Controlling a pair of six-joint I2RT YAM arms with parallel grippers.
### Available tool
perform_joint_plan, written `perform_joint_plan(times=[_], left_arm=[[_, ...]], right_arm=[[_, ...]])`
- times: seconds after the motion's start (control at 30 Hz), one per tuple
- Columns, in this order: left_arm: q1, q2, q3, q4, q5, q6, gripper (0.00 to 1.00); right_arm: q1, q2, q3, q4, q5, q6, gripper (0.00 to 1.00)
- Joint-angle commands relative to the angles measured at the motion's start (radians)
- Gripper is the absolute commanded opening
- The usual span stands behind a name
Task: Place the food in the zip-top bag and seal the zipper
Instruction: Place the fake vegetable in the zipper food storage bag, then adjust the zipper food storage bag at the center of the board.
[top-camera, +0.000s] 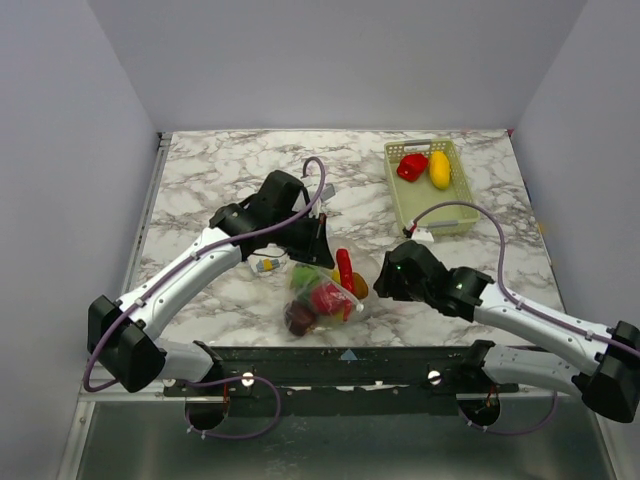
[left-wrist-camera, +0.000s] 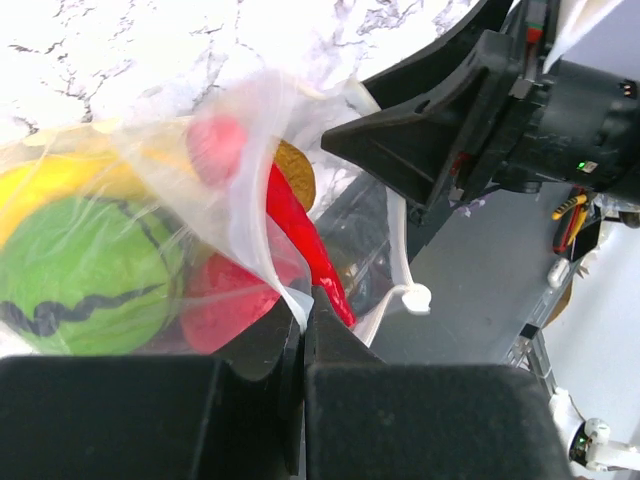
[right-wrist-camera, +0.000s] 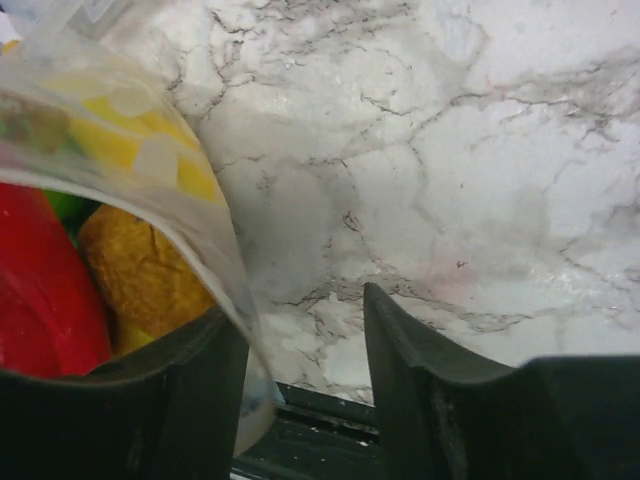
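Note:
The zip-top bag (top-camera: 322, 298) lies near the table's front edge, holding several pieces of food. A red chili (top-camera: 344, 268) pokes out of its mouth. My left gripper (top-camera: 320, 247) is shut on the bag's upper edge (left-wrist-camera: 290, 300); the left wrist view shows a green striped fruit (left-wrist-camera: 90, 270), a red piece (left-wrist-camera: 225, 300) and the chili (left-wrist-camera: 305, 245) behind the film. My right gripper (top-camera: 383, 282) stands open at the bag's right side. In the right wrist view the bag's wall (right-wrist-camera: 215, 240) lies against the left finger's (right-wrist-camera: 190, 390) inner face, with an orange piece (right-wrist-camera: 140, 270) behind it.
A pale green mesh basket (top-camera: 402, 205) at the back right holds a red pepper (top-camera: 411, 166) and a yellow piece (top-camera: 439, 169). A small printed packet (top-camera: 266, 265) lies left of the bag. The table's front edge (top-camera: 350, 352) is just below the bag.

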Motion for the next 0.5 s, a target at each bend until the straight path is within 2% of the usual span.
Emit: perform_joint_plan(times=[0.0,0.1,0.23,0.37,0.47], left_arm=[[0.006,-0.024,0.045,-0.051,-0.064,0.005,0.0],[0.007,-0.027,0.062,-0.061,-0.074,0.008,0.0],[0.01,-0.001,0.128,-0.077,-0.065,0.017,0.0],[0.01,0.045,0.207,-0.084,-0.024,0.02,0.0],[0.007,0.081,0.23,-0.048,0.062,-0.012,0.0]], right_arm=[[0.005,0.02,-0.019,0.111,-0.028,0.009,0.42],[0.005,0.007,-0.007,0.168,-0.09,-0.02,0.31],[0.005,-0.001,0.077,0.149,-0.125,-0.036,0.13],[0.005,0.031,0.165,0.169,-0.199,-0.045,0.08],[0.006,0.059,0.179,0.249,-0.258,-0.009,0.06]])
